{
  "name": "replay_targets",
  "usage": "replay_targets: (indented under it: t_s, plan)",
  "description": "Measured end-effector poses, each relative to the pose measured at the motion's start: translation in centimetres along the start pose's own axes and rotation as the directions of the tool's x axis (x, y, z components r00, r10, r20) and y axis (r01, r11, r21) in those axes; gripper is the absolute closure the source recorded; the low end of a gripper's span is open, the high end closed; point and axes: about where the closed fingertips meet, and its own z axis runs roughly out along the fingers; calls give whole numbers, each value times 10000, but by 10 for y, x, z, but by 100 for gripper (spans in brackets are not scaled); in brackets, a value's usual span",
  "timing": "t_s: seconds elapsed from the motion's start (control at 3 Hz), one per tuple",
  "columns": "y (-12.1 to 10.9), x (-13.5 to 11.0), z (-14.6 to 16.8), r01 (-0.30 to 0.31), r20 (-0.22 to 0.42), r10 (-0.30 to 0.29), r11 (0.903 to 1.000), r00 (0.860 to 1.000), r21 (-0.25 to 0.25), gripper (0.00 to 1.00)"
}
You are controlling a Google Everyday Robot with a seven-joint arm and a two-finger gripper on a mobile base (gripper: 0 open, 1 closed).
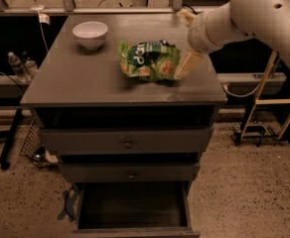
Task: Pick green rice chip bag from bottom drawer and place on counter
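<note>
Setting: grey drawer cabinet on a speckled floor, with a dark shelf rail behind it.
Counter point(80, 81): flat grey top. It carries a white bowl point(90, 34) at the rear left and the chip bag right of centre.
Chip bag point(147, 61): lies crumpled on the counter, well apart from the bowl and back from the front edge.
Bottom drawer point(135, 231): pulled out, and its dark interior shows nothing inside.
Hand point(182, 43): sits at the bag's right side, spread wide and holding nothing. The lower of its fingers point(188, 66) is at the bag's right edge. You cannot tell whether it touches the bag or sits just beside it.
Step in hand: judged to be release and withdrawal, since the bag already rests on the counter.
Procedure: keep the hand spread. Lift it straight up before you swing the arm away, so the lower finger does not snag the crinkly film.
Caution: a sideways pull may drag the light bag toward the right edge.
Check: confirm the bag lies flat and free before you retract.
</note>
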Motion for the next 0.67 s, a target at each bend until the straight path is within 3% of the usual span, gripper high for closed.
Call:
replay_targets:
  t_s: [0.33,0.67]
  plan:
    - [-16,38,-26,-452,-339,473,9972,9983,588,0]
    - [-26,72,-58,-966,-483,1044,9851,9934,1422,0]
